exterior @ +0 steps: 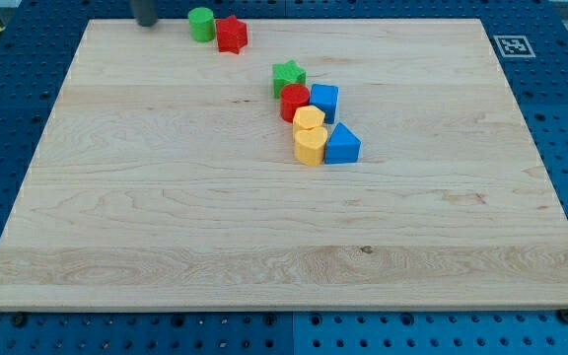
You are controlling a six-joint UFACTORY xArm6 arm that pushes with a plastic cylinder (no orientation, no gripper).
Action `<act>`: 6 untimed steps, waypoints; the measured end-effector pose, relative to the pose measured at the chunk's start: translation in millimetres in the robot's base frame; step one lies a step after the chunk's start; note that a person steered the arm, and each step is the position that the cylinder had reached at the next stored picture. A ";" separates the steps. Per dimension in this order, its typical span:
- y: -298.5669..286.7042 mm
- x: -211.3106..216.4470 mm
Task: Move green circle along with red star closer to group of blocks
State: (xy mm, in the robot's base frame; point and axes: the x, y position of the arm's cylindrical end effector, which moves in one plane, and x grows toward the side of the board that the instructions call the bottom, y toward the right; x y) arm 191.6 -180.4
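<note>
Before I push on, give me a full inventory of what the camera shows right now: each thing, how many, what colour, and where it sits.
green circle: 1, green, top edge of the board, left of centre, touching the red star
red star: 1, red, just right of the green circle
green star: 1, green, top of the group near the board's centre
red block: 1, red, rounded, under the green star
blue cube: 1, blue, right of the red block
yellow blocks: 2, yellow, stacked down the view below the red block; shapes unclear
blue triangle: 1, blue, right of the lower yellow block
board: 1, pale wood, on a blue perforated table
marker tag: 1, black and white, board's top right corner
my tip: 1, dark rod, top edge, left of the green circle, apart from it
</note>
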 end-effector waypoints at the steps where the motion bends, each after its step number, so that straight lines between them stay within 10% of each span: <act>1: 50.3 0.2; 4: 127.6 20.6; 6: 66.1 3.4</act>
State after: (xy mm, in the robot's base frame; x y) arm 195.0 -114.3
